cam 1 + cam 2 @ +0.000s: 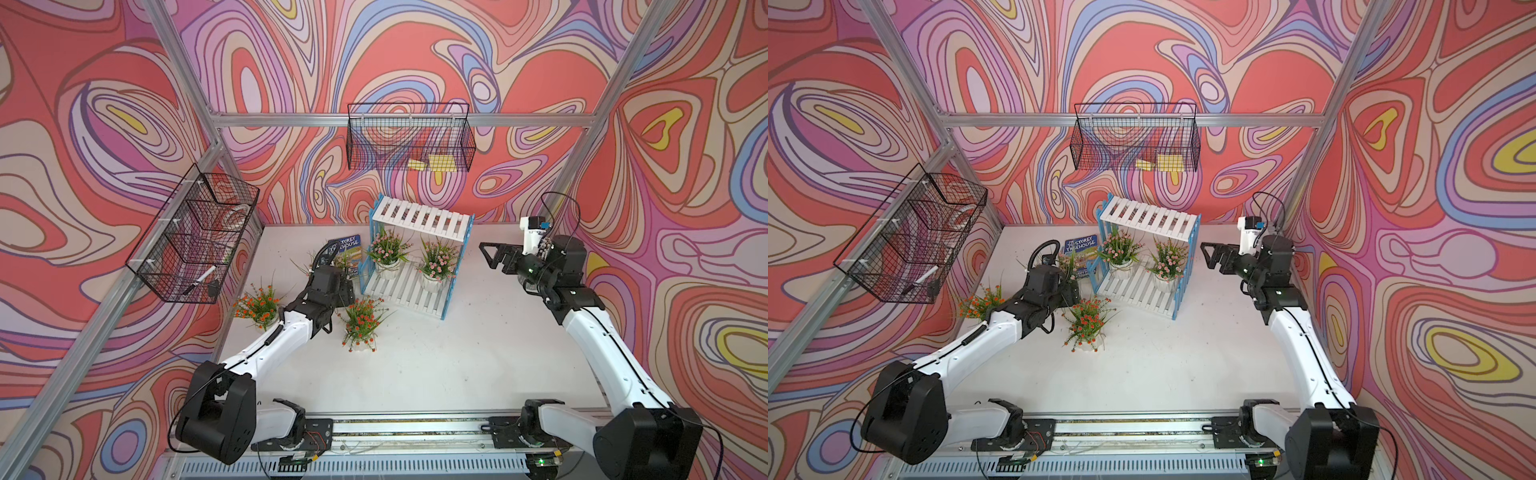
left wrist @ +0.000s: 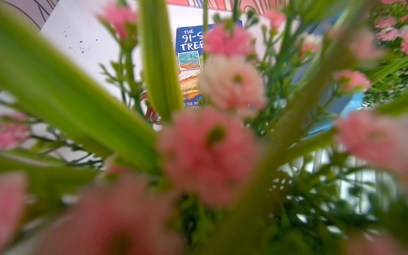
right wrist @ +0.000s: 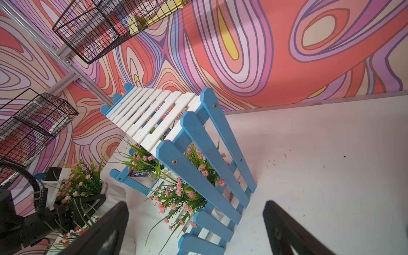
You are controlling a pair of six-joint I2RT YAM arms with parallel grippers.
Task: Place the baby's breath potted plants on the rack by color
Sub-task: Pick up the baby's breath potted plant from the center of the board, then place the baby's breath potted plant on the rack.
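The left arm is working on the third pink plant (image 1: 1068, 261) at the rack's (image 1: 419, 219) 9 o'clock, just in front of a blue book (image 1: 345, 246). The left gripper (image 3: 84, 198) is sitting down in its foliage. From where I am standing I cannot tell whether the jaws are clamping the pot or only bracketing it, because leaves and the wrist are hiding them. The right gripper (image 1: 489, 254) is hanging at the rack's 3 o'clock, spread wide and carrying nothing.

Two pink plants (image 1: 388, 249) (image 1: 436, 261) are already occupying the lower tier, and two orange plants (image 1: 257, 305) (image 1: 363, 319) are waiting at the rack's 7 to 8 o'clock. I judge this to be the pick of the last pink one.

To do it well, the fingers should be closing on the ribbed pot rather than on the springy stems. The lift should be going straight up before travelling towards 3 o'clock, so the leaves are not dragging the book or snagging the blue fence end.

The plant's long axis is running pot to flower tips. It appears to be pointing roughly upward, though the foliage is hiding how true it is. The rack's long axis is running about 9 to 3 o'clock, and its open front is facing roughly 6 to 7 o'clock.
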